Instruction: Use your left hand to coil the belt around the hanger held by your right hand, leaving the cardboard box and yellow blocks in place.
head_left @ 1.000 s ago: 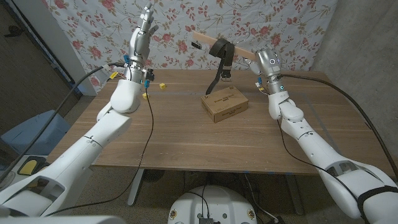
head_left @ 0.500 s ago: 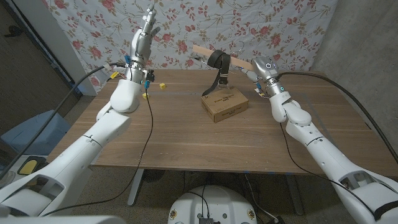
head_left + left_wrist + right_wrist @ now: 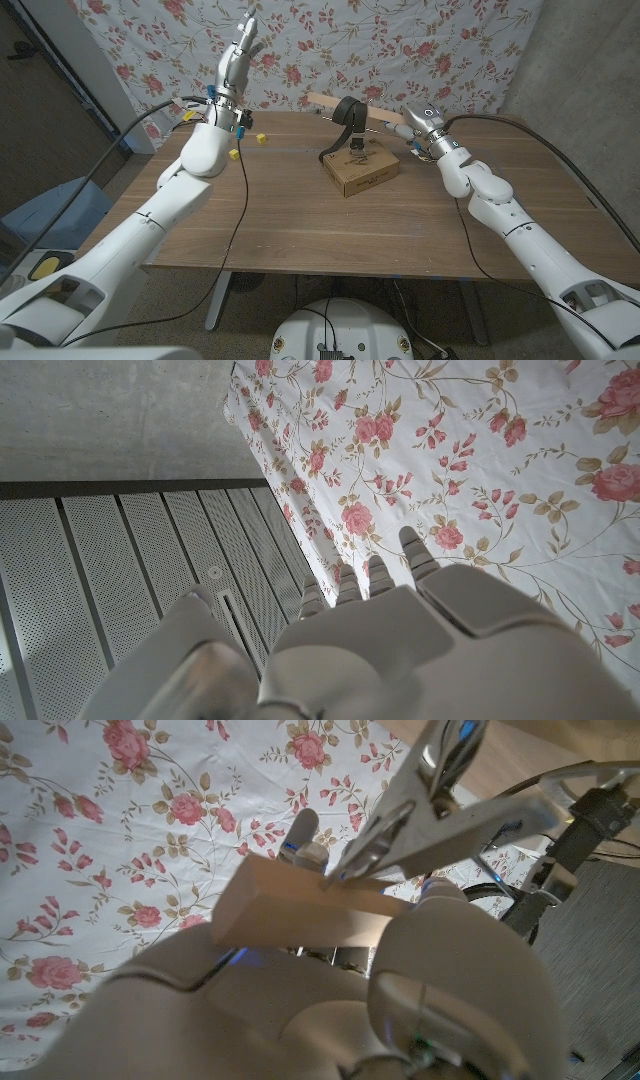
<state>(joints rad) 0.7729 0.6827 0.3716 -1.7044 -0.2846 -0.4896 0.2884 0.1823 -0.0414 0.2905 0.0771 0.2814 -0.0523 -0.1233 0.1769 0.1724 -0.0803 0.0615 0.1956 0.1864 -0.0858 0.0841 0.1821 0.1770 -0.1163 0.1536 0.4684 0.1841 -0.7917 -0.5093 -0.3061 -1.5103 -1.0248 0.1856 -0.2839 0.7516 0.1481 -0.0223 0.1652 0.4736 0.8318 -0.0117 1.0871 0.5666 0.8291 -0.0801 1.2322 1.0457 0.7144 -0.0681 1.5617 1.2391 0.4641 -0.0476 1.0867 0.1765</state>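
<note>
Here our right hand (image 3: 418, 122) grips the wooden hanger (image 3: 330, 103) above the cardboard box (image 3: 361, 167) at twelve o'clock, belt (image 3: 346, 115) coiled round it; our left hand (image 3: 238, 52) is raised clear, fingers spread.

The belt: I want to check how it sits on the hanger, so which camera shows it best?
The head view. There the belt is looped around the wooden hanger that the right hand holds, its end hanging toward the cardboard box. The right wrist view gives the hanger bar and a metal clip, with only part of the belt at the right edge; the left wrist view faces the floral cloth.
</note>
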